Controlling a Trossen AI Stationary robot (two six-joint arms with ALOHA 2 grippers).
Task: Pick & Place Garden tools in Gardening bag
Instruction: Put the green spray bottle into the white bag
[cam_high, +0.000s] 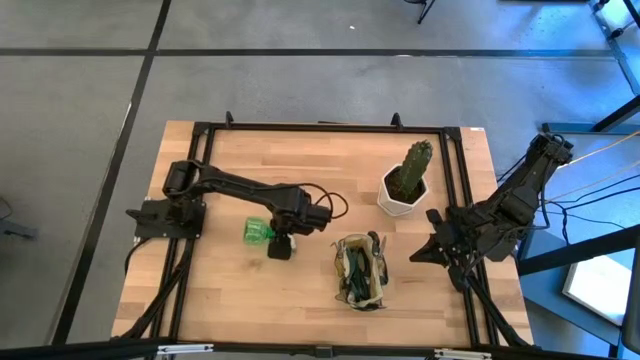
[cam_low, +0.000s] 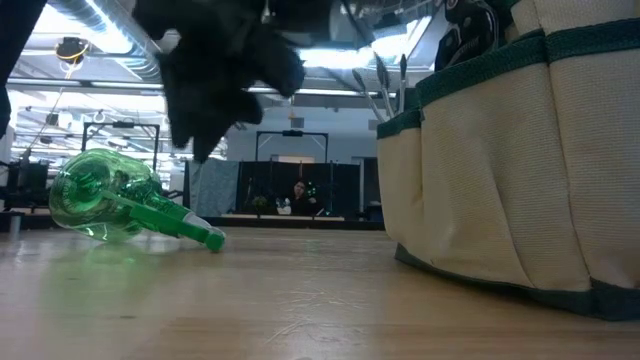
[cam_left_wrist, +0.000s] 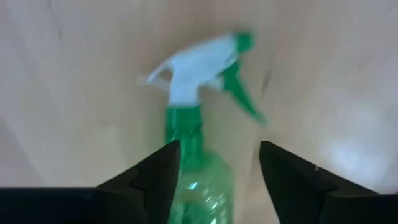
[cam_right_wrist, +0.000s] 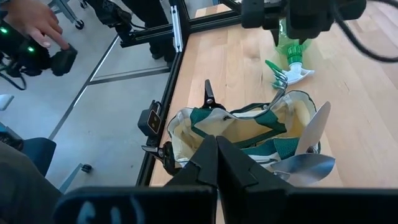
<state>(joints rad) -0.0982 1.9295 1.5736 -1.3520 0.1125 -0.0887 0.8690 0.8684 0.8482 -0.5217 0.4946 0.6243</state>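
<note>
The green spray bottle (cam_high: 257, 232) with its white nozzle (cam_left_wrist: 193, 65) lies on its side on the wooden table, left of centre. My left gripper (cam_left_wrist: 221, 168) hangs open just above it, pointing down, one finger on either side of the bottle's neck (cam_left_wrist: 184, 127), touching nothing. The khaki gardening bag (cam_high: 360, 272) stands near the table's front middle. Silver trowel blades (cam_right_wrist: 310, 134) and black shear handles (cam_right_wrist: 208, 94) stick out of it. My right gripper (cam_right_wrist: 217, 163) waits shut, raised over the table's right side, right of the bag.
A cactus in a white pot (cam_high: 404, 182) stands behind the bag, right of centre. Black frame rails (cam_high: 320, 127) run around the table. Bare wood lies between bottle and bag. A person's hand (cam_right_wrist: 34, 25) shows beyond the table's edge.
</note>
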